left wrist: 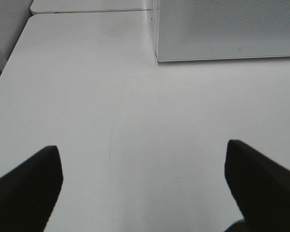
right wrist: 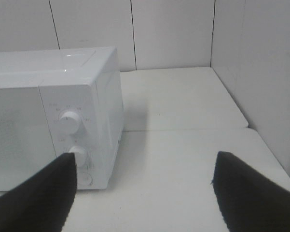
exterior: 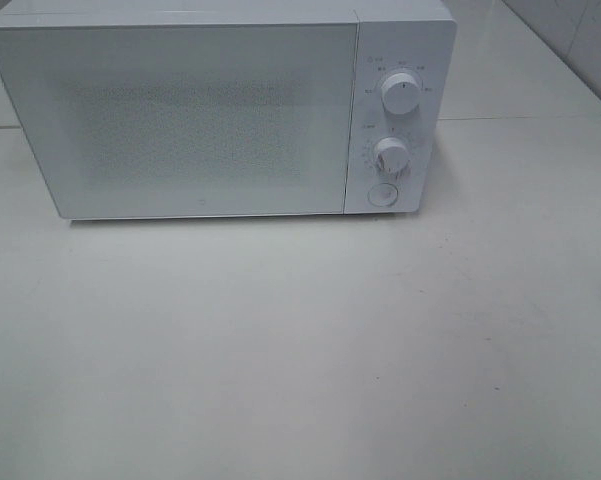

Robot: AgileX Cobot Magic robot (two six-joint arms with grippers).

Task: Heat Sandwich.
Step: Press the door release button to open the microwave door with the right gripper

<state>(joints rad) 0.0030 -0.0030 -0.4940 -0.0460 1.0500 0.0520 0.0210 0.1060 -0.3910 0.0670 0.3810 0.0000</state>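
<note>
One white microwave oven [exterior: 200, 110] stands on one white counter [exterior: 300, 350]. The oven's control panel carries two round dials, the upper knob [exterior: 401, 93] and the lower knob [exterior: 391, 156], and one round button [exterior: 382, 194] beneath them: three controls in all. Two pincers frame the scene, the left pincer [left wrist: 141, 150] and the right pincer [right wrist: 145, 158], each showing two black fingers [left wrist: 24, 193], which makes four fingers altogether.

Your left gripper [left wrist: 141, 145]: only two fingers [left wrist: 24, 193] show, matte black, blunt wedge shapes with flat, plain faces. Your right gripper [right wrist: 145, 154]: same black wedge fingers [right wrist: 253, 193], and the inner edges look finely toothed. The rest of both arms is out of frame.
</note>
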